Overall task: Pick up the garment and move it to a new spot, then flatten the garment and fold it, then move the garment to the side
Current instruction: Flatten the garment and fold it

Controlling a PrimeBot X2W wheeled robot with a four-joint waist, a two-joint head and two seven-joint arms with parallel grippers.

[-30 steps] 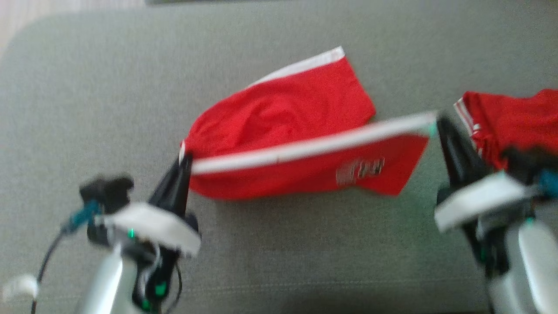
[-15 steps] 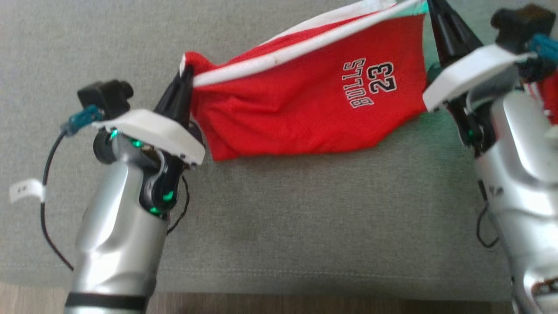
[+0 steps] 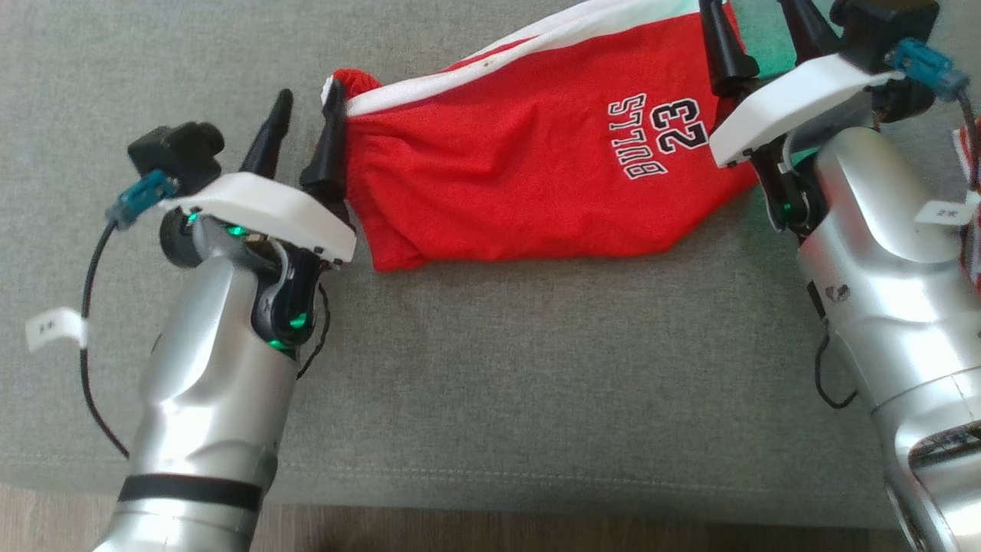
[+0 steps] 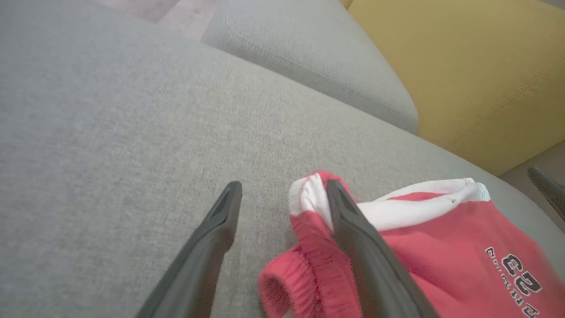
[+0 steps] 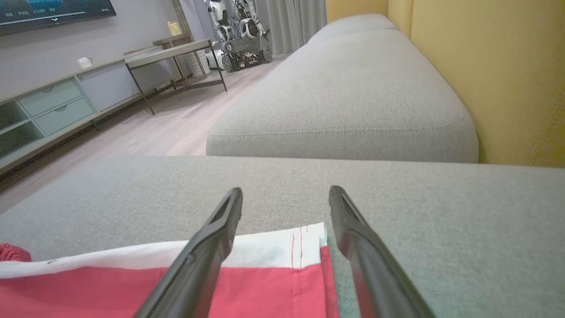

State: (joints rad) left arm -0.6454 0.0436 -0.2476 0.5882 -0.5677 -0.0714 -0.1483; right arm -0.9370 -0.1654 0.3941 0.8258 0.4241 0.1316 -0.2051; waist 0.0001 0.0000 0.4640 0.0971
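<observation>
Between the left gripper point(image 3: 309, 92) and right gripper point(image 5: 286, 193), both spread open, the red garment point(image 3: 536, 176) lies on the grey sofa point(image 3: 490, 368).

Probably a home living room: grey sofa point(image 5: 344, 88), low media cabinet point(image 5: 53, 106), wood floor point(image 5: 167, 128).

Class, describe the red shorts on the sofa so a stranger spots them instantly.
On the wide grey sofa cushion, look between the left end effector and the right end effector. The red shorts lie there, white stripe along one side. Unlike the other red garment at the right edge, they read BULLS 23.
</observation>
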